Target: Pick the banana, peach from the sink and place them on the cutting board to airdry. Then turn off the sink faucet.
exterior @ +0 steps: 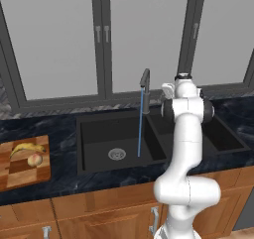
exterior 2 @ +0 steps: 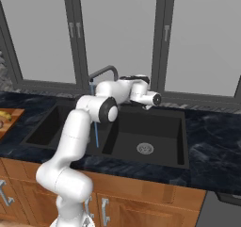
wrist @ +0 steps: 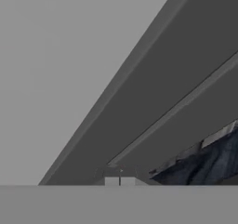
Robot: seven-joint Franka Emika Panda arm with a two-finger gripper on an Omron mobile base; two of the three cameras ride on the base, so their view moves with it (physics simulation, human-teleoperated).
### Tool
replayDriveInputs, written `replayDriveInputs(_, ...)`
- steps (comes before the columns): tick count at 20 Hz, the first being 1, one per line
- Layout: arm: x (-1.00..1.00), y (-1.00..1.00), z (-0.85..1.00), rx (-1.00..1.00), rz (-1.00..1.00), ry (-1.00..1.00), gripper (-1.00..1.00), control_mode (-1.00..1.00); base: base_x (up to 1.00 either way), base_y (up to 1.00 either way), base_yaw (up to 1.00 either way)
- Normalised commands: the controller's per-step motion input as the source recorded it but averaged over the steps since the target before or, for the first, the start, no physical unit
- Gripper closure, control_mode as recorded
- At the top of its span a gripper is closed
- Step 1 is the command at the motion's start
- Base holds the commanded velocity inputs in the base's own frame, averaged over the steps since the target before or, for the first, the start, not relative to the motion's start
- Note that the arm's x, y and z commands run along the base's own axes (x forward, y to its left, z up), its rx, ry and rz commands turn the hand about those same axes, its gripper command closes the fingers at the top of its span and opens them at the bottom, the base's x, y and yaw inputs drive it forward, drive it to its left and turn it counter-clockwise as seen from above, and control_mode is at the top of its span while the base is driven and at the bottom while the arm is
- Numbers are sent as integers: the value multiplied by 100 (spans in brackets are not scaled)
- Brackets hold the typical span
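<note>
Banana and peach lie touching on the cutting board, left of the sink. We see water running from the sink faucet. We cannot tell how the gripper stands; it hangs to the right of the faucet.

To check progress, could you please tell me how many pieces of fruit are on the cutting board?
2: a banana and a peach just in front of it, both on the cutting board.

Cutting board cut by left edge.
</note>
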Motion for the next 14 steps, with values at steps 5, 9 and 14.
replayDriveInputs(5,30,1,-7,2,2,0,100,-100,0,0,0)
replayDriveInputs(9,20,12,-15,0,2,0,100,-100,0,0,0)
replayDriveInputs(14,19,30,-24,0,2,1,100,-100,0,0,0)
